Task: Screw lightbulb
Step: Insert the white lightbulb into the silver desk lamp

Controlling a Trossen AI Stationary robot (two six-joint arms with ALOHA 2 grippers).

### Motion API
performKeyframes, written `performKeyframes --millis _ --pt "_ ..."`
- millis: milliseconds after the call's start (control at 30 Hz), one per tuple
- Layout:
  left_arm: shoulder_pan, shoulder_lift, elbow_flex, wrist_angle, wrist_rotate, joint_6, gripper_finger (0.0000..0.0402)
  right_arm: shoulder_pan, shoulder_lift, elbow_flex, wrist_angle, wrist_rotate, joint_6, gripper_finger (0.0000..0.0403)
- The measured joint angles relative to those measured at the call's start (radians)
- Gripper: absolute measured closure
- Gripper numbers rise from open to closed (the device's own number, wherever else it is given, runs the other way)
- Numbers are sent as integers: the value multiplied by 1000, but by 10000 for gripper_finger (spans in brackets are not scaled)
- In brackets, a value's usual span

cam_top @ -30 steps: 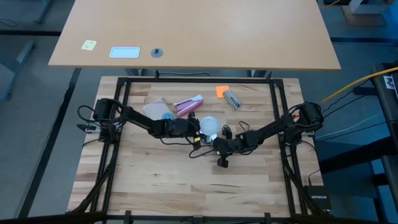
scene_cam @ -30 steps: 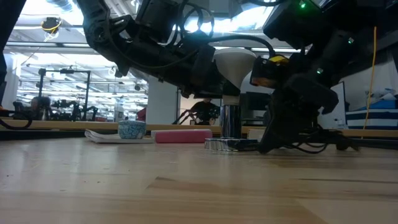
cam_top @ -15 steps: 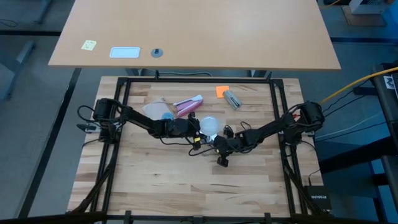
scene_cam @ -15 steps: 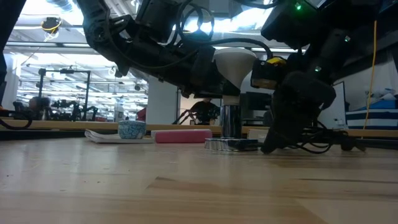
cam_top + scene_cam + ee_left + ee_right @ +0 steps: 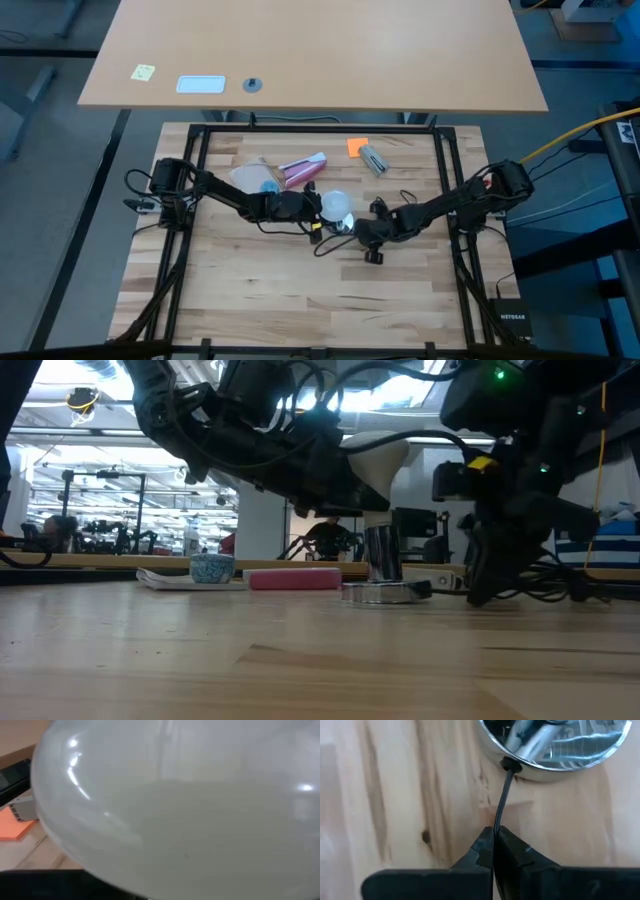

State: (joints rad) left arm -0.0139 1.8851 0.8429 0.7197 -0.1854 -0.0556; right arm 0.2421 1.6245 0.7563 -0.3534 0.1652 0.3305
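The frosted-white lightbulb [image 5: 336, 205] stands mid-table, and its globe fills the left wrist view [image 5: 175, 805]. In the low view its neck runs down into the silvery socket [image 5: 381, 590], whose round foot rests on the wood. My left gripper [image 5: 315, 208] reaches in from the table's left and is part open on the globe. My right gripper [image 5: 372, 246] stands just right of the socket, pointing steeply down. It is shut on the socket's thin black cord [image 5: 501, 805]. My left gripper holds the bulb by its globe [image 5: 358, 460], coming nearly level from the table's left. The bulb hides the fingertips in the wrist view. The bulb leans a little, its neck down in the socket. My right gripper pinches the black cord [image 5: 496, 826] between its two fingertips [image 5: 482, 847], a short way from the socket's foot [image 5: 555, 747]. The fingers come steeply from above. The cord runs straight from them to the foot, close over the wood.
A pink-and-white tube [image 5: 303, 168], a blue-patterned cup [image 5: 211, 568] and pale wrapping lie behind the left arm. An orange note [image 5: 357, 147] and a grey object [image 5: 374, 160] lie toward the far edge. Black frame rails [image 5: 445, 180] border the table, and bare wood spreads in front.
My right gripper has moved toward the table's right edge with the cord and has tipped steeper. The socket's foot has slid a little to the right with it. The bulb's neck has followed, so the bulb now leans. My left gripper has kept still.
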Motion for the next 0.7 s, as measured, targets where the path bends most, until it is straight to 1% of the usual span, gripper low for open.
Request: performKeyframes --millis 200,367,567,700 --pt "1 0 0 -2 26 7 251 0 0 -1 -22 80 -54 392" --pt "1 0 -1 -5 49 8 251 -37 0 -2 -27 115 -110 385" --pt "2 0 -1 -8 61 12 251 -99 2 -4 5 175 -275 390" --pt "2 0 -2 -9 67 12 251 -128 2 -4 58 210 -404 374"
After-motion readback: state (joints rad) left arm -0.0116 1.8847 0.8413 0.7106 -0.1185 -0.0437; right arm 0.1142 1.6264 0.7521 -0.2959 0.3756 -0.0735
